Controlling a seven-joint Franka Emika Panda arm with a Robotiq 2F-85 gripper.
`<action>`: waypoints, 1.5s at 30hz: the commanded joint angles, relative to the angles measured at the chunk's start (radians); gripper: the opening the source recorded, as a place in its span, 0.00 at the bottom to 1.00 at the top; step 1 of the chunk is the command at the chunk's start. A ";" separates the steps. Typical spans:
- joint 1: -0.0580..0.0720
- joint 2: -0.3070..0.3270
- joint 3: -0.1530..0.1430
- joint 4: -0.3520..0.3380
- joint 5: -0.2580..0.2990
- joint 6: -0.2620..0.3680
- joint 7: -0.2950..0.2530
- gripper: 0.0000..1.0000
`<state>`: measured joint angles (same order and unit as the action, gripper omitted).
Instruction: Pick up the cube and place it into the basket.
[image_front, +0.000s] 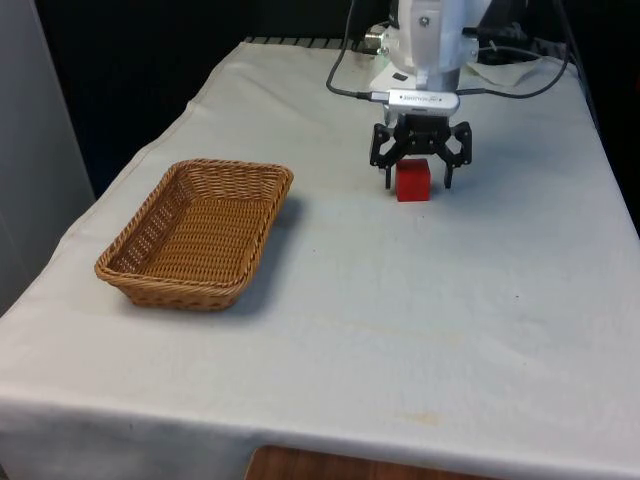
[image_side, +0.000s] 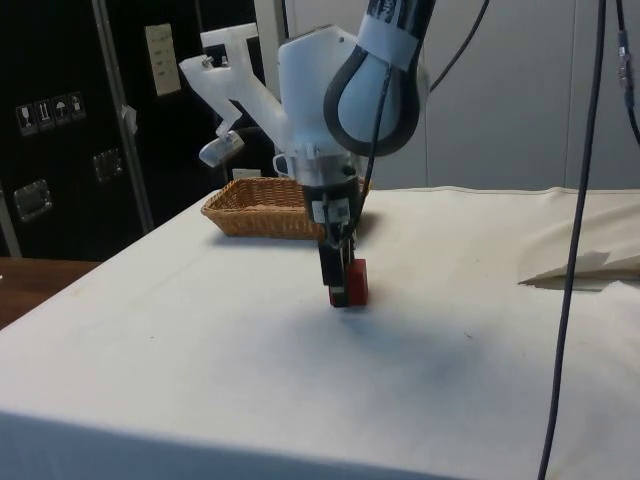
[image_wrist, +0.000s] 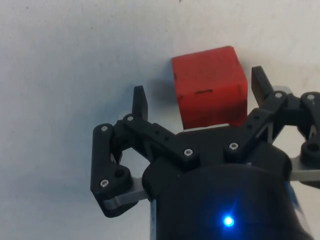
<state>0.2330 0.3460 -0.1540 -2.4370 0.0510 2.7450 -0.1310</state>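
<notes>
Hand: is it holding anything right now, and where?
Nothing held. The open hand straddles the small red cube, not clamped on it.

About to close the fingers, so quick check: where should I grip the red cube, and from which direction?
Grip the red cube on its two opposite upright faces, coming straight down from above. It sits flat on the cloth with flat parallel sides, and the open gripper already straddles it, though the wrist view suggests it is off-centre toward one finger.
</notes>
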 joint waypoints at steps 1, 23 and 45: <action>-0.002 0.002 0.004 -0.001 0.004 0.010 -0.002 1.00; 0.000 0.000 0.000 -0.004 -0.001 0.009 0.000 1.00; -0.001 0.002 -0.003 -0.001 -0.001 0.003 0.000 0.00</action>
<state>0.2320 0.3480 -0.1570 -2.4380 0.0500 2.7480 -0.1310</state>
